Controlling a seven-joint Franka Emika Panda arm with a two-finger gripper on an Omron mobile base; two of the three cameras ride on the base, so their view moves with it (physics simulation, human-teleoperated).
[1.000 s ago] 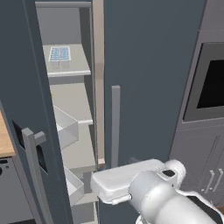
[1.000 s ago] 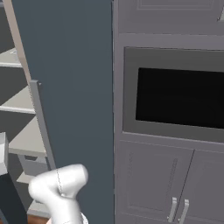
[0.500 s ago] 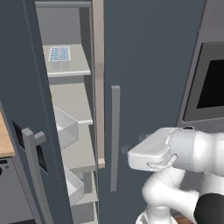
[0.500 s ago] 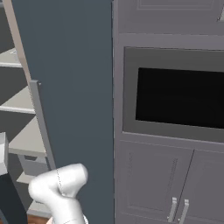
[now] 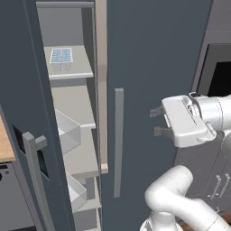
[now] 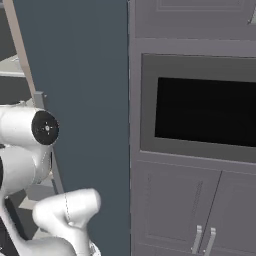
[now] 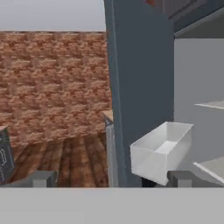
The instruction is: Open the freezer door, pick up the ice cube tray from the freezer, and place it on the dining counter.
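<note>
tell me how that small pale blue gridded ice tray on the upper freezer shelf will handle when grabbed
The small flat pale blue gridded ice cube tray looks thin and moulded, so probably stiff and light. Lying flat on the pale grey shelf, it should slide rather than roll. Its low edges likely give the open gripper little purchase.

The white two-finger gripper (image 5: 157,121) hangs with its dark fingers spread apart and empty, pointing left in front of the plain slate-blue door (image 5: 149,67). Just left of it runs that door's grey vertical bar handle (image 5: 118,142). Up and well to the left, the small pale blue gridded ice cube tray (image 5: 61,55) lies flat on a pale grey shelf (image 5: 72,72) inside the open dark-grey freezer (image 5: 67,27). Lower left, white bins (image 5: 67,133) hang on the swung-out slate freezer door (image 5: 22,113).
</note>
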